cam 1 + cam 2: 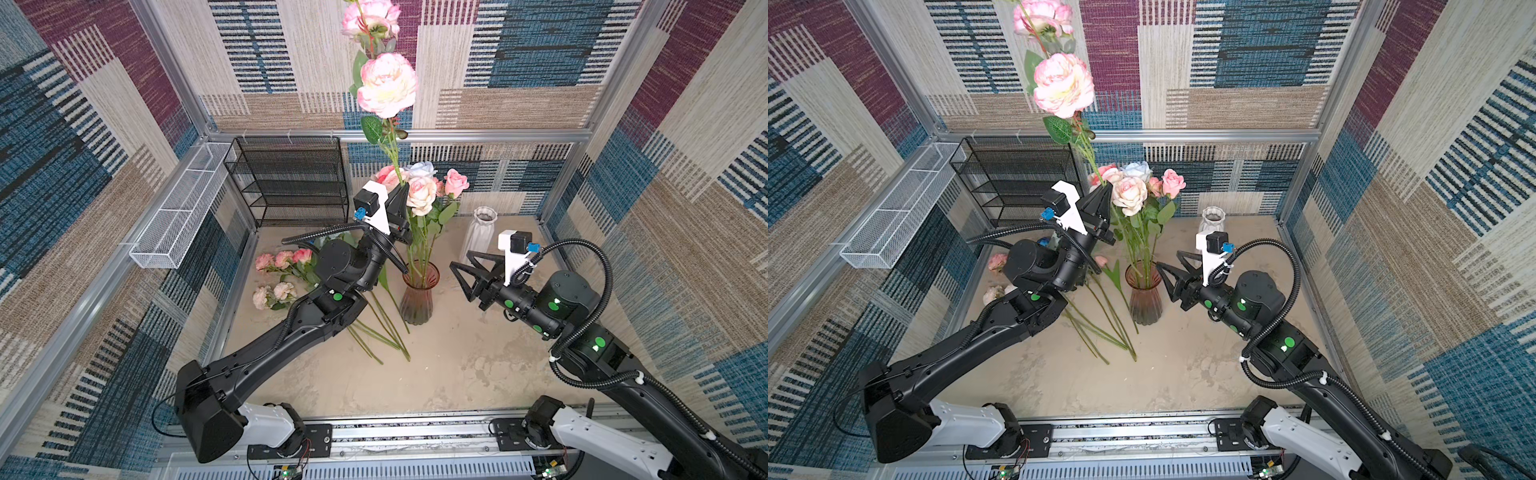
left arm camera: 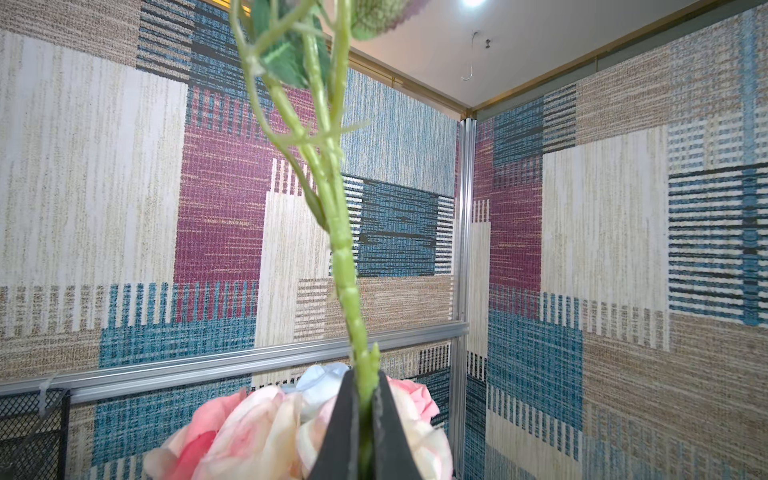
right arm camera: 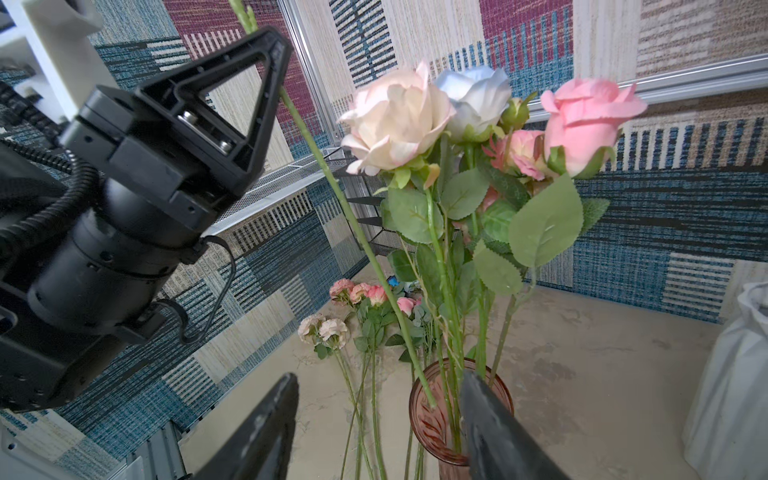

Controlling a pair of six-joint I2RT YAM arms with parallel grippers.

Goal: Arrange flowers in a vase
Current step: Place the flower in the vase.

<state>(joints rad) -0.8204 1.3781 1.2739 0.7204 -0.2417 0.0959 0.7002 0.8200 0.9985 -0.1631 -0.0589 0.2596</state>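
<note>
Pink glass stands mid-table: a ribbed pink vase [image 1: 417, 303] with cream, pale blue and pink roses [image 1: 420, 194] upright in it. From where I stand, the left gripper [image 1: 401, 189] is raised level with those blooms. Its jaws are pinched together on a tall peony stem [image 1: 394, 153], whose two big pink-and-cream heads tower above everything else. The left wrist view shows the green stalk squeezed between the black fingers [image 2: 390, 424]. In the right wrist view the stem [image 3: 353, 216] slants down past the roses, and its cut end sits at the vase's mouth. The right gripper [image 1: 459, 258] hovers low just beside the vase, jaws apart, gripping nothing. More loose flowers [image 1: 282, 259] lie on the table [image 1: 457, 374] on the left arm's side, their stems pointing toward the front. A white vase [image 1: 478, 237] stands further back, near the rear wall.
</note>
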